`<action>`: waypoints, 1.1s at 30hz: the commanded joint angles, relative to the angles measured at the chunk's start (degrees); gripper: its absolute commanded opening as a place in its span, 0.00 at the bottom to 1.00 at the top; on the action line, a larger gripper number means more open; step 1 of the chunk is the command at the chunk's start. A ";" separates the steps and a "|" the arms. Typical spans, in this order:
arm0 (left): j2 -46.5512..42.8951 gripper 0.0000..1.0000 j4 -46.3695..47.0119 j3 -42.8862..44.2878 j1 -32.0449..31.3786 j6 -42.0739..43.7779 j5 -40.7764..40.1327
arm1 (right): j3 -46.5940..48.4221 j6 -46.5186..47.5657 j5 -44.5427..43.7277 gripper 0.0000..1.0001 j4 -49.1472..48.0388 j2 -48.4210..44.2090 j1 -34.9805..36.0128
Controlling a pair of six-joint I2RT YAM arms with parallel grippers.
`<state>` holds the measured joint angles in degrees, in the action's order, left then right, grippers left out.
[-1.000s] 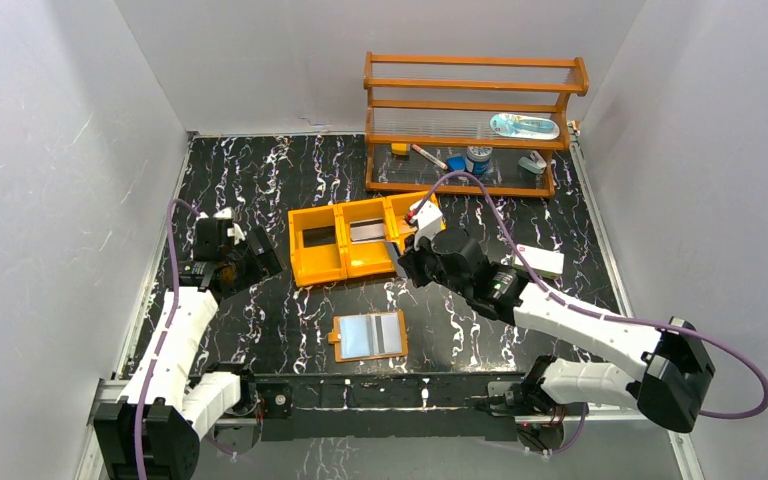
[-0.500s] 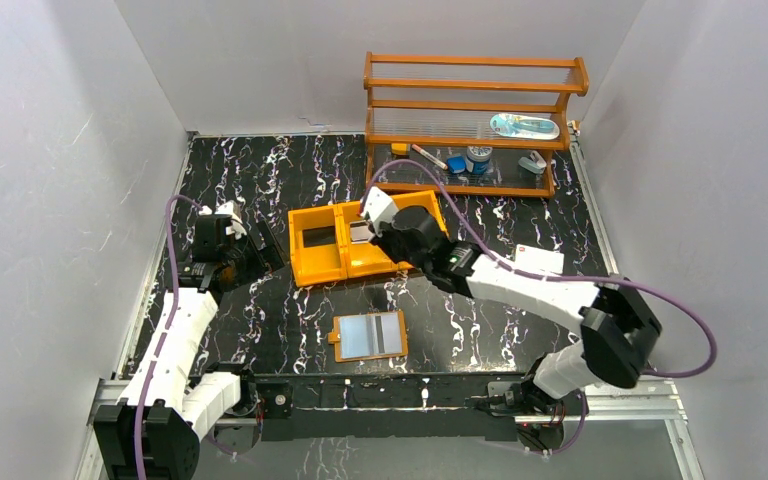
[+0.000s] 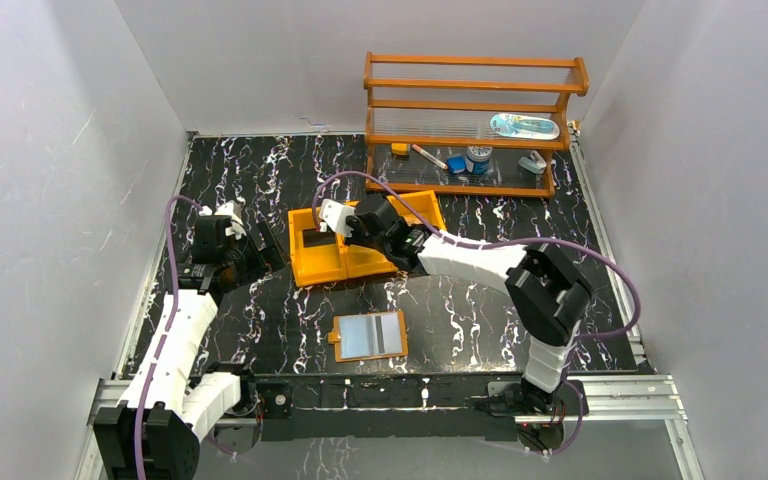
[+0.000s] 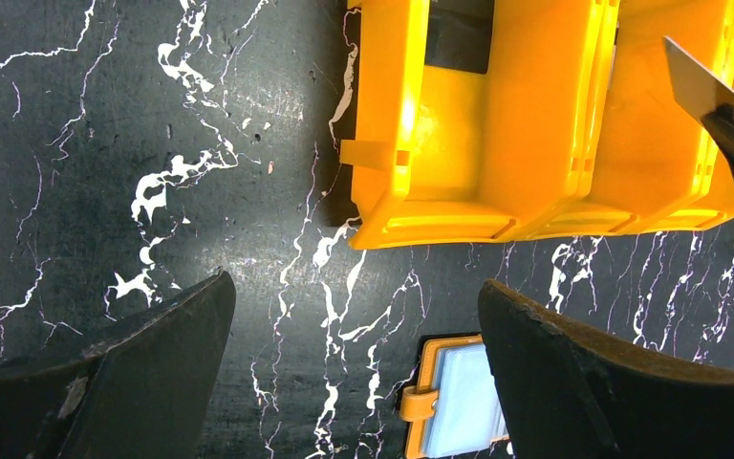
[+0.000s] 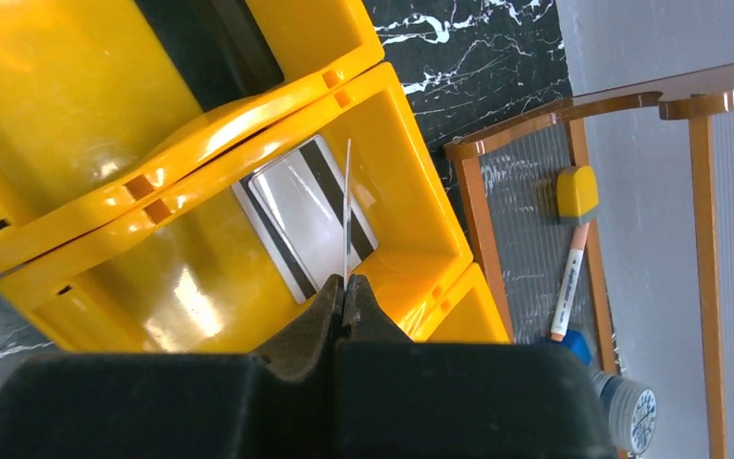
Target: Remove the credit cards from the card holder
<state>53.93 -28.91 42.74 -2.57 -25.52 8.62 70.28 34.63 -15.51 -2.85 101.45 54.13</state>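
Fingers of the right hand [image 5: 346, 285] are pinched shut on a thin pale credit card [image 5: 347, 206], which shows edge-on in the wrist view and stands upright out of the fingertips. The held card hangs over the middle compartment of an orange three-compartment tray [image 5: 201, 129]. A whitish card with dark stripes [image 5: 308, 228] lies flat on that compartment's floor. In the next compartment to the left lies a dark card [image 3: 317, 237].

Left of the tray, the left hand [image 4: 354, 296] hovers above the black marbled table [image 3: 260, 170] with its fingers spread wide apart and nothing between them.

Nearer the arms' bases, well apart from both hands, the card holder [image 3: 368, 336] lies opened flat on the table, with its pale blue-grey pockets facing up and its tan tab to the left. At the far edge stands a wooden shelf [image 3: 470, 100] holding small items.
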 commanded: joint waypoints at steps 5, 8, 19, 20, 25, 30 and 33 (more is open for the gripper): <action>-1.49 0.98 -0.31 -0.36 0.20 0.73 0.77 | 7.57 11.02 0.24 0.00 1.39 7.35 -2.23; -1.65 0.98 -0.52 -0.39 0.18 0.65 0.61 | 8.93 13.49 0.17 0.00 1.97 9.62 -2.60; -1.39 0.98 -2.54 0.31 0.15 -0.39 -5.26 | 13.19 17.21 0.87 0.05 2.01 16.65 -3.35; -1.57 0.98 -2.63 0.32 0.19 -0.45 -5.29 | 13.14 17.19 1.28 0.07 2.24 16.82 -3.34; -1.88 0.98 -2.60 0.20 0.20 -0.46 -5.28 | 12.02 17.15 2.32 0.20 3.32 16.81 -3.36; -1.90 0.98 -2.64 0.15 0.19 -0.50 -5.19 | 11.15 15.73 4.15 0.42 5.37 14.81 -3.33; -1.80 0.98 -2.53 0.16 0.20 -0.50 -4.90 | 10.66 14.97 4.27 0.46 5.62 13.40 -3.39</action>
<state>53.36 -30.50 42.70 -2.57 -26.00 4.05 80.84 50.76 -12.75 2.02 118.69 50.98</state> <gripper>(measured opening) 0.983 0.444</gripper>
